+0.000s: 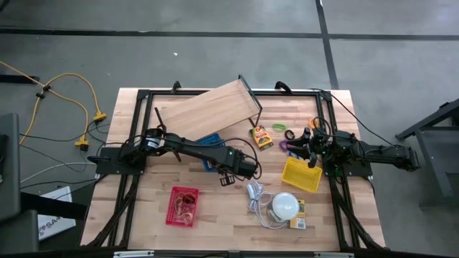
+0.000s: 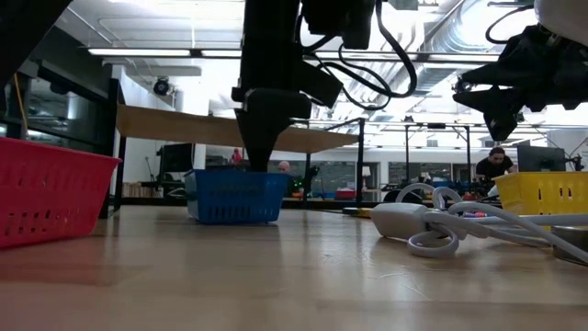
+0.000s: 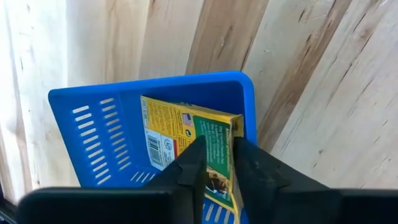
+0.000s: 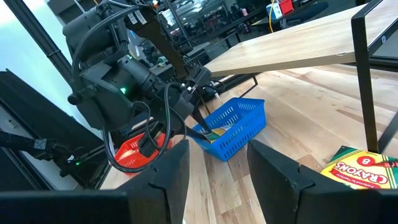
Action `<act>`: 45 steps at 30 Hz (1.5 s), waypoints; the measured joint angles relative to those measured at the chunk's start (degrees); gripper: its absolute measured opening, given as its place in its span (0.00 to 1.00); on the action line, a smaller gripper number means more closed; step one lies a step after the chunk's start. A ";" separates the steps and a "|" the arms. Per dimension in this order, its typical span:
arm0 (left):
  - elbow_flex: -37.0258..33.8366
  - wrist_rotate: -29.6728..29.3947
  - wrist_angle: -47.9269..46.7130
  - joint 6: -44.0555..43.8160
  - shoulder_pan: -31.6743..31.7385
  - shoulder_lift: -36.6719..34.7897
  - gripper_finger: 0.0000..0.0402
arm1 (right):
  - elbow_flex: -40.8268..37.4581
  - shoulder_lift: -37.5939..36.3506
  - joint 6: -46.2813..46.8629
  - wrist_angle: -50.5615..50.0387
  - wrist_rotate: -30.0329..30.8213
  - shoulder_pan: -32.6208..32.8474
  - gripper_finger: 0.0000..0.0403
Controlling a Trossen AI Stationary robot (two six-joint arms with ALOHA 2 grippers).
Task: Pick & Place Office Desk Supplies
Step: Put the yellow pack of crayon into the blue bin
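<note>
Blue basket (image 3: 93,130): on the worktop (image 1: 215,215), holding a yellow-green printed packet (image 3: 180,134) (standing on edge inside). Left gripper (image 3: 217,163): directly above the basket, fingers flanking the packet's upper edge; opening to release it. Right gripper (image 4: 217,165): near the yellow basket (image 1: 301,175), fingers spread, empty. Crayons box (image 4: 360,167): beside it.

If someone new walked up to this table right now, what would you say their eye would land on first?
Probably the left gripper poised over the blue basket near the table's middle, a yellow-green packet between its fingers inside the basket. Next, the red basket at the front left and the yellow basket by the right gripper, which waits open. A tilted wooden board stands behind.
</note>
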 joint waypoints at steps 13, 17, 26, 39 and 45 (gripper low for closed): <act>0.00 3.63 3.10 -0.03 -0.11 0.00 0.23 | 0.00 0.00 0.00 0.00 0.00 -0.02 0.37; 0.00 3.88 3.06 0.12 -0.11 0.00 0.23 | 0.00 0.00 0.00 0.00 0.01 -0.01 0.37; 0.11 2.71 1.79 0.96 -0.14 -2.22 0.23 | 0.00 0.02 0.00 0.01 0.00 0.00 0.37; 0.11 -2.68 1.29 1.22 -2.71 -8.41 0.23 | 0.00 0.02 0.00 0.00 0.02 0.00 0.37; 0.11 -2.73 1.30 3.26 -4.10 -8.41 0.23 | 0.00 0.02 0.00 0.00 0.02 -0.01 0.37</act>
